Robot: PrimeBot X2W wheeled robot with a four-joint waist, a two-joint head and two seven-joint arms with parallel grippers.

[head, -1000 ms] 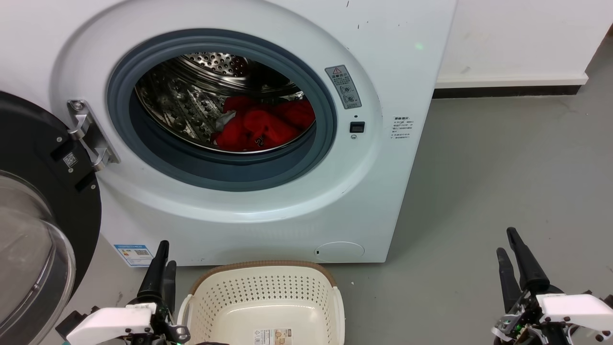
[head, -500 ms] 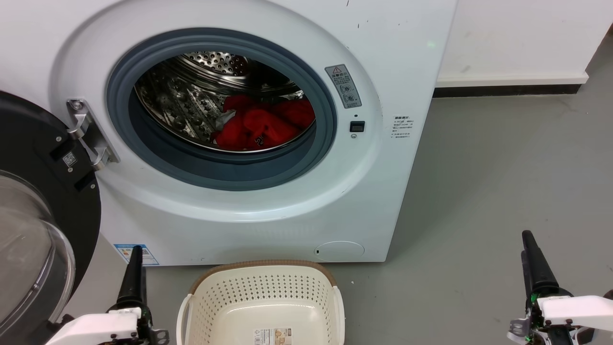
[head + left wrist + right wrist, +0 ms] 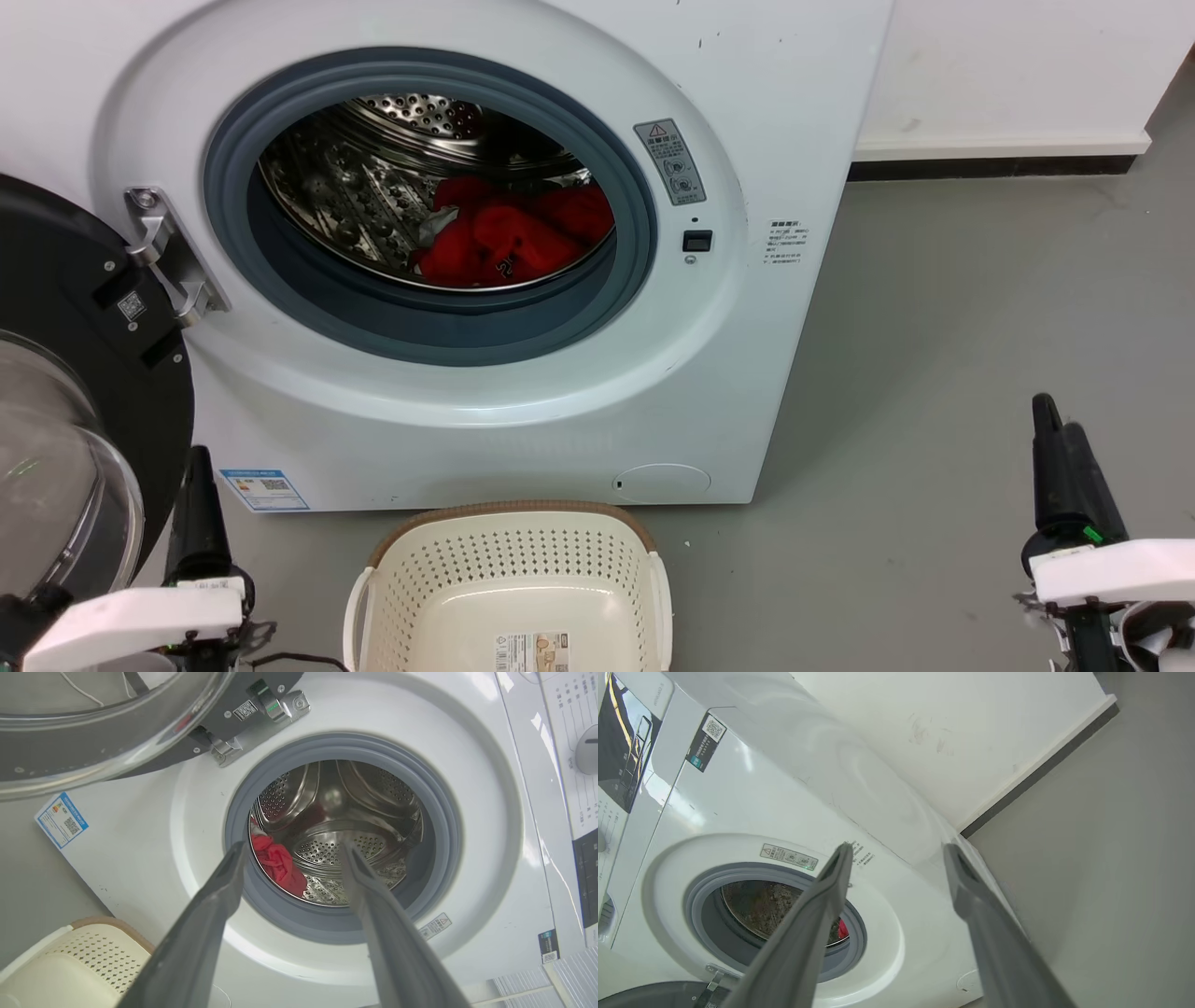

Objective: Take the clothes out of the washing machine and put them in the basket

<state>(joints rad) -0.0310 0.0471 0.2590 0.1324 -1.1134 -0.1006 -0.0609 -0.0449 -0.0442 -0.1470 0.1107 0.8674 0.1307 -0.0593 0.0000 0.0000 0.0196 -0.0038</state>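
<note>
The clothes (image 3: 509, 238) lie heaped on the floor of the drum (image 3: 355, 205) in the washing machine (image 3: 747, 373), above and ahead of both grippers, whose fingers are spread and hold nothing. My left gripper (image 3: 294, 845) points straight into the porthole (image 3: 439, 826) (red bundle just beside one finger), so I judge it the nearer arm. My right gripper (image 3: 897, 847) aims at the machine's far corner, well aside.

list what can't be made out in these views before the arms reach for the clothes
Clothes, head view: the lower part sits behind the grey gasket, so the number of garments cannot be told.
Basket, head view: its near half is cut off by the bottom edge.
Warning sticker, head view: print too small to read.
Clothes, right wrist view: a finger of the right gripper covers all but a red sliver.
</note>
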